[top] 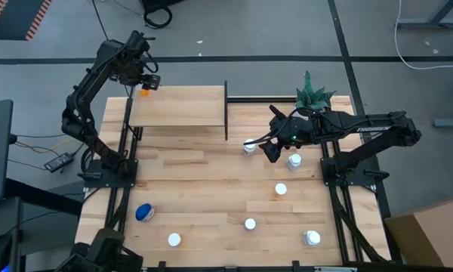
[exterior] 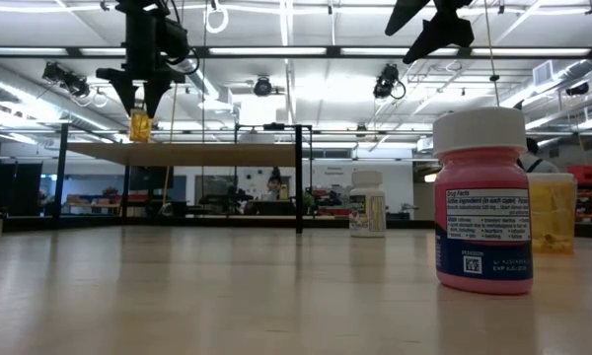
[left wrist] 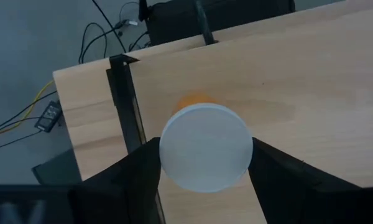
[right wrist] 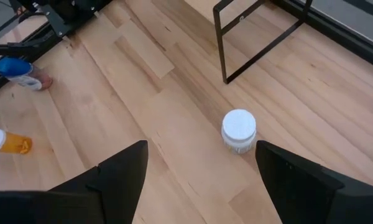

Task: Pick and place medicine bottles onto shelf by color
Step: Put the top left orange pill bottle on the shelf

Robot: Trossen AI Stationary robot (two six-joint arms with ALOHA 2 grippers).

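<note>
Pink white-capped pill bottle [exterior: 482, 200] in foreground; my left gripper [left wrist: 205, 163] clamps orange white-capped bottle [top: 145, 88] over light-wood shelf [top: 177, 106]; right gripper [right wrist: 200, 163] wide open, empty, above white bottle [right wrist: 239, 130].

We count eight bottles in the high view: one orange bottle [top: 145, 92], one blue bottle [top: 143, 213], and six that show from above only as white caps [top: 249, 147], [top: 294, 160], [top: 281, 189], [top: 250, 224], [top: 312, 238], [top: 174, 239]. We see one shelf [top: 181, 106], one plant [top: 313, 94] and two arms, a left arm [top: 87, 106] and a right arm [top: 362, 128]. At table height we can make out only four of the bottles: one orange, one white [exterior: 367, 203], one pink [exterior: 481, 197] and one yellowish [exterior: 553, 212].
</note>
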